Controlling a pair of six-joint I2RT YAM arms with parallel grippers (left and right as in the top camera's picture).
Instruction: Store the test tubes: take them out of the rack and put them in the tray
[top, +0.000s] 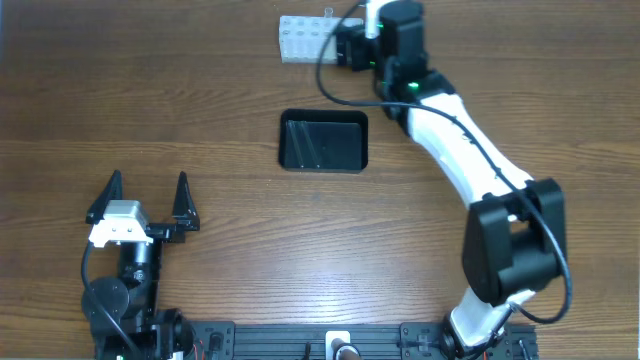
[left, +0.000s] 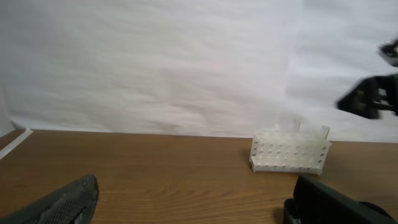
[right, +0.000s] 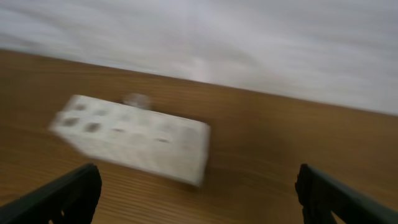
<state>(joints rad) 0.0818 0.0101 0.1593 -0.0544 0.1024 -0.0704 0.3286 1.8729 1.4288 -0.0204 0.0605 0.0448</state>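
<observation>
A white test tube rack (top: 304, 38) stands at the far edge of the table, with clear tubes (left: 324, 132) sticking up from it. The black tray (top: 323, 141) lies nearer, in the middle of the table, and holds a clear tube at its left side. My right gripper (top: 343, 46) hovers just right of the rack. In the right wrist view the rack (right: 134, 138) lies close ahead of the open right gripper (right: 199, 180), one tube (right: 137, 99) poking up. My left gripper (top: 150, 203) stands open near the front left, holding nothing. From its wrist view the rack (left: 289, 151) is far off.
The wooden table (top: 150, 100) is bare around the tray and to the left. A white wall (left: 155, 62) rises behind the table's far edge. The right arm (top: 470, 150) stretches diagonally across the right side.
</observation>
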